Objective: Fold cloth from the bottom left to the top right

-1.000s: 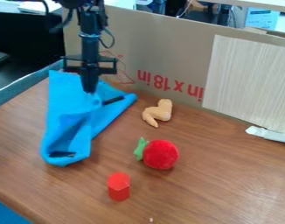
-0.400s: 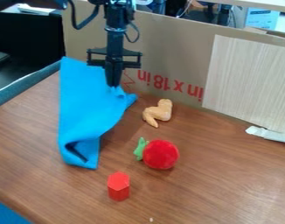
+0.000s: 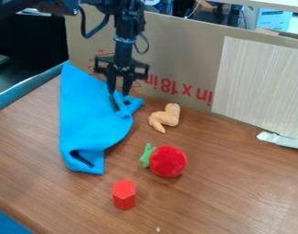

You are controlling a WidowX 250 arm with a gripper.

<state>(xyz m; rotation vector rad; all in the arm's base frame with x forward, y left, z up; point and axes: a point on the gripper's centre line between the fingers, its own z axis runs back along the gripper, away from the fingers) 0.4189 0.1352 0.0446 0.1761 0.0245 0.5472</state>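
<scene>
So the blue cloth (image 3: 90, 123) is on the table (image 3: 237, 192), cardboard (image 3: 176, 50) behind it, toy wing (image 3: 165, 117), red plush fruit (image 3: 168, 161) and red block (image 3: 124, 195) off its right side. Gripper (image 3: 118, 93)'s partly spread at its top end, not clamped on; can't tell if it's touching.

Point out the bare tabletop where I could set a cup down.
Bare wood lies right of the round red plush toy and the red hexagonal block. Crowded: upper left, where the black claw meets the blue cloth.
</scene>
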